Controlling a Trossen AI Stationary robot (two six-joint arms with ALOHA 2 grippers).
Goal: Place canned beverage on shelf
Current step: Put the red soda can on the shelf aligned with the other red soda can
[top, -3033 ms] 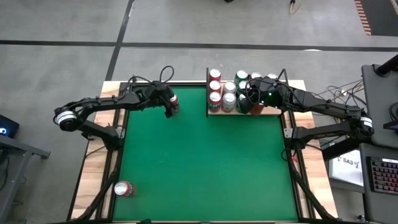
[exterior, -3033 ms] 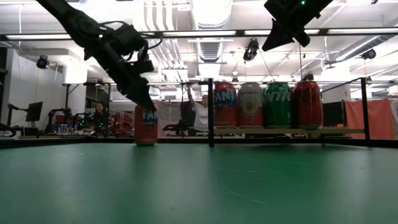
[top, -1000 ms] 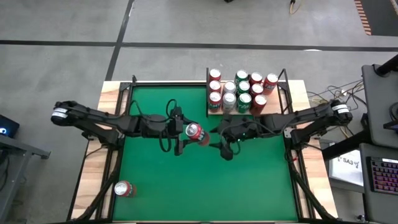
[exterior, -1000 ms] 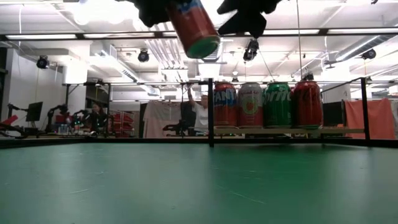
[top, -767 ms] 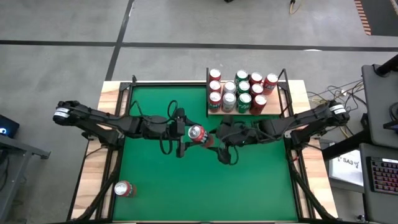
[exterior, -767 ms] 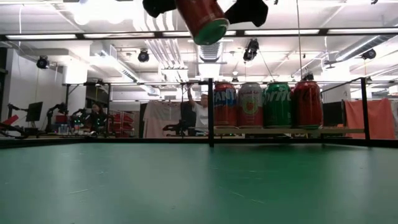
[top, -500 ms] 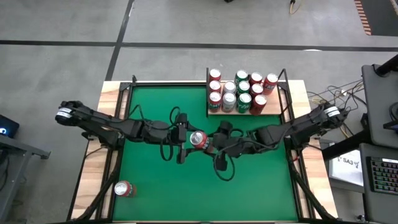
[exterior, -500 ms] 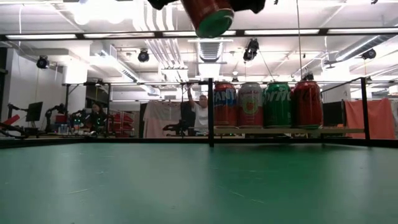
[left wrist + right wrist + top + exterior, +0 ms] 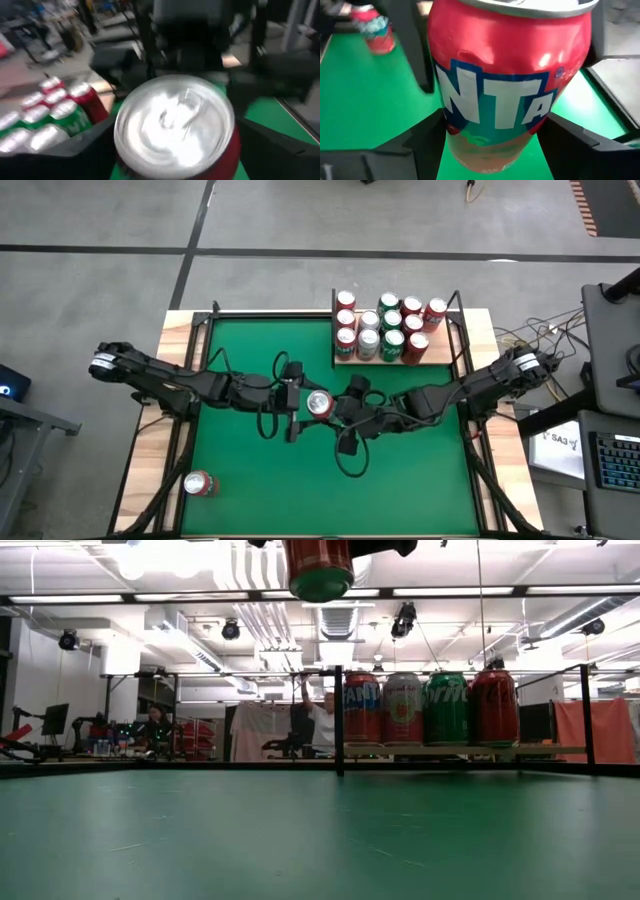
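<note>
A red Fanta can [image 9: 319, 402] hangs upright high over the middle of the green table, and its base shows at the top of the low view [image 9: 320, 565]. My left gripper [image 9: 303, 404] reaches it from the left and my right gripper [image 9: 338, 408] from the right. The right one is shut on it, and the left one is opening. The can's silver lid [image 9: 175, 125] fills the left wrist view. Its lettered wall [image 9: 505, 100] fills the right wrist view. At the far right stands the wooden shelf [image 9: 440, 360], which carries several upright cans [image 9: 380, 325]. My left gripper has the can's upper wall [image 9: 232, 150], just under the lid, between its two fingers [image 9: 280, 150]. The fingers come about level from the table's left. The can stands upright, clear of the table. My right gripper pinches the can's wall [image 9: 445, 120] at about mid height between its two fingers [image 9: 415, 145], one on each side. It comes from the table's right, slanting a little downward. The can is upright and lifted clear.
Another red can [image 9: 199, 483] stands upright near the table's near left corner. Black rods [image 9: 338, 720] edge the shelf. The green felt [image 9: 250, 470] below and around the arms is bare. Wooden strips run along the table's left and right edges.
My right gripper has moved toward the table's left, up to the can. My left gripper has carried the can a little toward the right and the near edge. The can was tipped with its base slanting out and now stands upright, still high above the table.
</note>
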